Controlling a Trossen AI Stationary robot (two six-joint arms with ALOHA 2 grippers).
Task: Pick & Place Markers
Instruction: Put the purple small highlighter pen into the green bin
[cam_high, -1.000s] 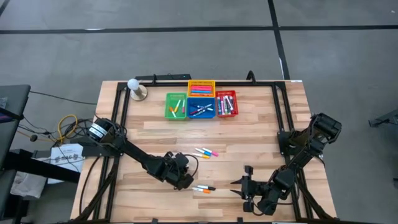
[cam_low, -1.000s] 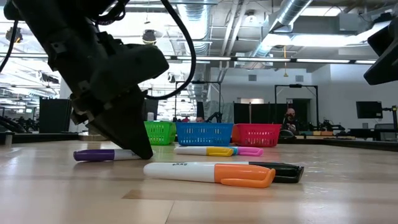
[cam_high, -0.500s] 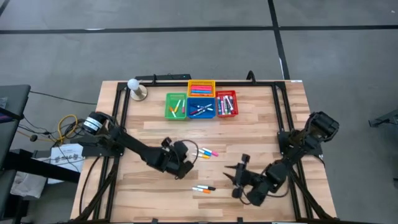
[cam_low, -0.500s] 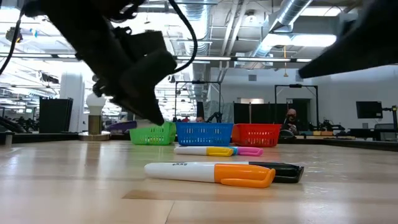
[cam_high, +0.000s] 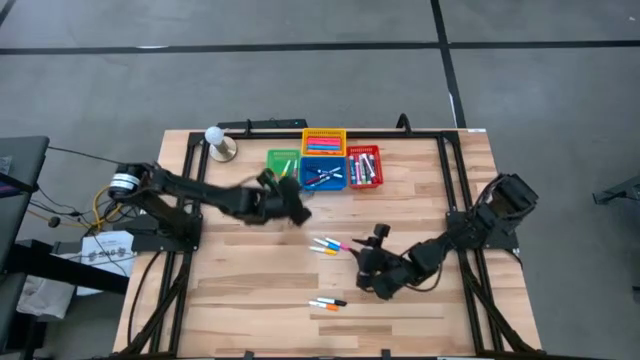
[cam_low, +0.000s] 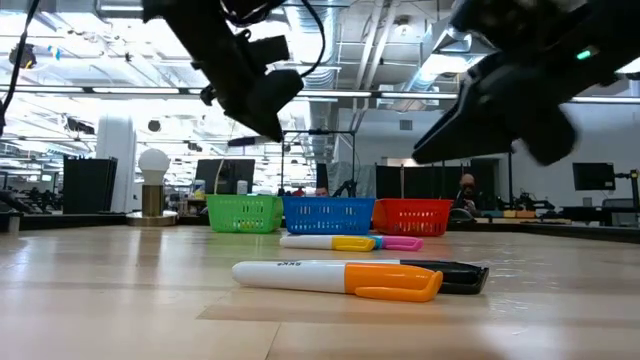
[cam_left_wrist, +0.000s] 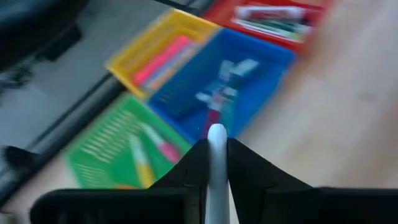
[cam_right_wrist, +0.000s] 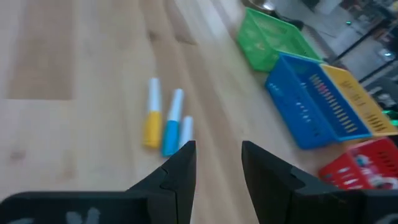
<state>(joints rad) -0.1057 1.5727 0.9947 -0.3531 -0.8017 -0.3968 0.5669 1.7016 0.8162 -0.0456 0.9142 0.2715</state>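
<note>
My left gripper (cam_high: 297, 211) hangs above the table just before the green basket (cam_high: 282, 167) and the blue basket (cam_high: 324, 176), shut on a marker (cam_left_wrist: 216, 140) with a white barrel. My right gripper (cam_high: 365, 251) hovers open, beside three markers (cam_high: 331, 244) with yellow (cam_right_wrist: 151, 126), blue (cam_right_wrist: 171, 132) and pink caps that lie flat mid-table. Two more markers, orange-capped (cam_low: 340, 277) and black (cam_low: 457, 276), lie flat near the front edge. My left gripper pinches the marker between its two fingers. The white barrel runs up between them and its rounded end (cam_left_wrist: 216, 132) sticks out past the fingertips. The fingers slant down toward the far side. The marker is lifted clear of the table.
A yellow basket (cam_high: 323, 141) and a red basket (cam_high: 364, 167) with markers stand beside the green and blue ones at the far edge. A lamp with a round bulb (cam_high: 218, 142) stands at the far left. Black frame rails (cam_high: 452, 180) run along the table's sides.
My left gripper has risen from the front of the table with the marker, lifting it clear, and swung toward the far edge up to the baskets, rolling as it went. My right gripper has moved from the near edge toward the three markers in the middle.
</note>
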